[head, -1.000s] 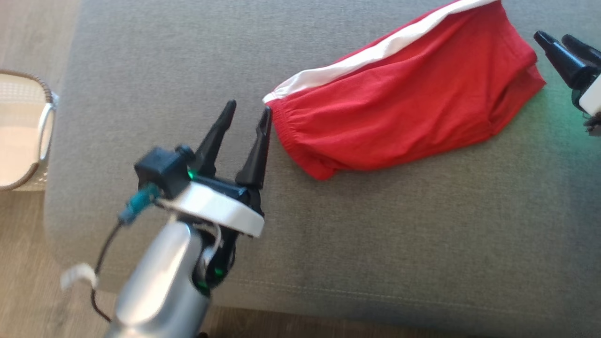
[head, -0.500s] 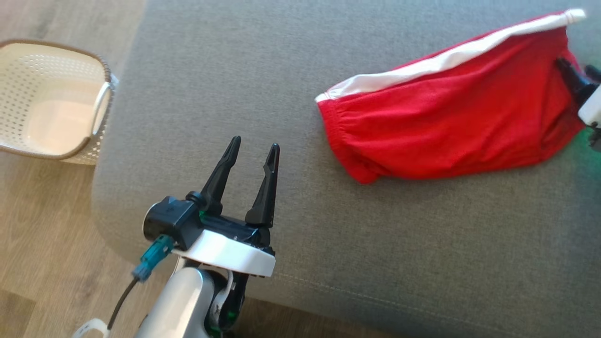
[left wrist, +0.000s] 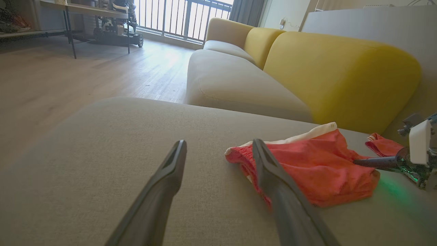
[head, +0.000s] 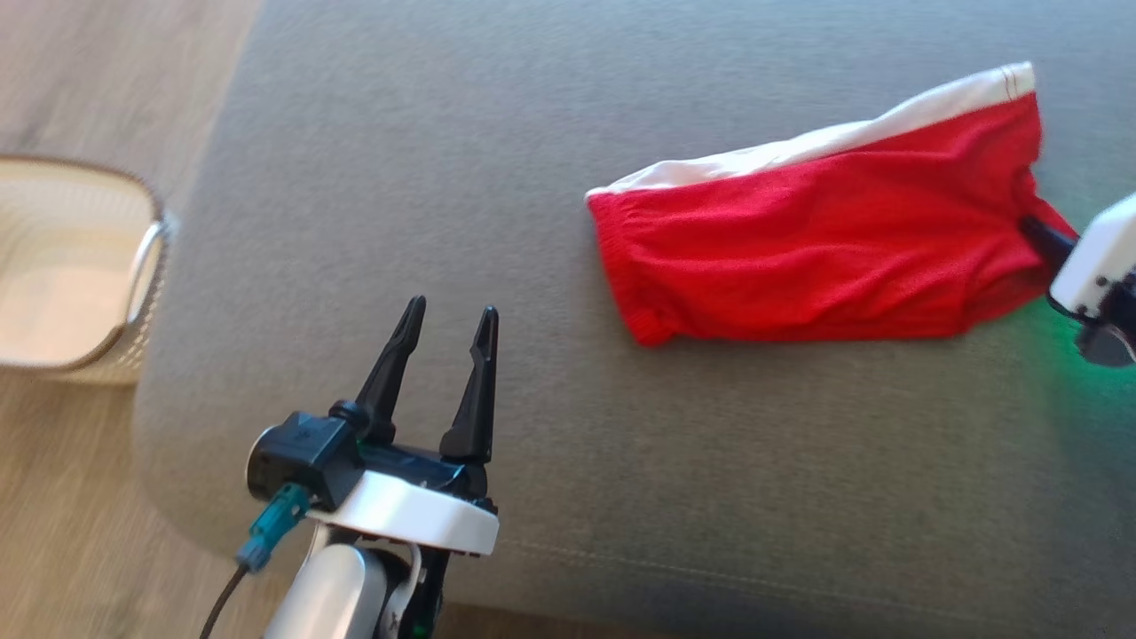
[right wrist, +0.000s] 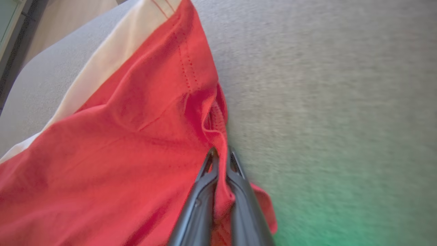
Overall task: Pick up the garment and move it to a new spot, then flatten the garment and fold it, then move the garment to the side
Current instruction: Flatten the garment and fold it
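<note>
Red garment (head: 825, 248) lying at the right of the grey cushion (head: 621, 488), its right-hand edge now pinched by the right gripper (right wrist: 222, 153), whose jaws have just closed, so lifting can presumably begin; left gripper (head: 448, 319), jaws spread and empty, near the cushion's front.

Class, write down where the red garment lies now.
In the head view the red garment lies on the grey cushion, toward the right, its right end pinched by the right gripper; the open left gripper sits apart, lower left.

Matt cloth garment (head: 825, 257), coarse woven cushion (head: 444, 177)
</note>
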Robot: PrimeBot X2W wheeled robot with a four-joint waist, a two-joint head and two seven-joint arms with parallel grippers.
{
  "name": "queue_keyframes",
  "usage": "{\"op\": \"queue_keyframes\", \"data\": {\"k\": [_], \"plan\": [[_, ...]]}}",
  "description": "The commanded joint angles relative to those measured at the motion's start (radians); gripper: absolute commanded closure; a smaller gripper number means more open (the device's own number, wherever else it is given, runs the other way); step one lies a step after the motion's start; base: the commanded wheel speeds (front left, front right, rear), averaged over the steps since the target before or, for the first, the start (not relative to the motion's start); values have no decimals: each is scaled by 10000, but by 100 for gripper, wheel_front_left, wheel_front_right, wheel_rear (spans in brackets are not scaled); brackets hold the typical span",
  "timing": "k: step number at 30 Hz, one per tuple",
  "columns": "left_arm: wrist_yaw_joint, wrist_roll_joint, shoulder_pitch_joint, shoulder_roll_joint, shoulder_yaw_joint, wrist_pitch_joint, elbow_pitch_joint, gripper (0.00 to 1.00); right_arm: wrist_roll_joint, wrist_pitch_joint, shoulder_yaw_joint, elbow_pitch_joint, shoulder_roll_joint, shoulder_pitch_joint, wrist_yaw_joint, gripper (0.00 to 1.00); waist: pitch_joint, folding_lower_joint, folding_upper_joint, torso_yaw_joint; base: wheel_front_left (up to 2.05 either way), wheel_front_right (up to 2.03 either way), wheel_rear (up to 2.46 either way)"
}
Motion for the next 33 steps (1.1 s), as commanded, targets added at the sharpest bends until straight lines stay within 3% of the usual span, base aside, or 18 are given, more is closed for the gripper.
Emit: {"op": "queue_keyframes", "data": {"k": [1,9,14,24,33], "plan": [[-43,155,-65,23,456,-51,-314,0,67,-206,100,-122,-407,425,-9,100,-290,0,-1,-456,0,0,0],[-186,517,223,23,520,-51,-135,0,128,-1105,94,-804,-1206,587,-9,100,-726,0,-1,-1103,0,0,0],[-183,559,357,23,536,-51,-46,0,-11,-1540,408,-1575,-1238,392,-9,100,-1001,0,-1,-1247,0,0,0],[-243,619,793,22,692,-51,-17,0,-406,-1275,1762,-3477,-669,-47,-9,100,-1529,0,-1,-1337,0,0,0],[-287,521,1071,22,588,-51,66,0,-646,-467,3590,-4306,898,-219,-9,100,-2129,0,-1,-1102,0,0,0]]}}
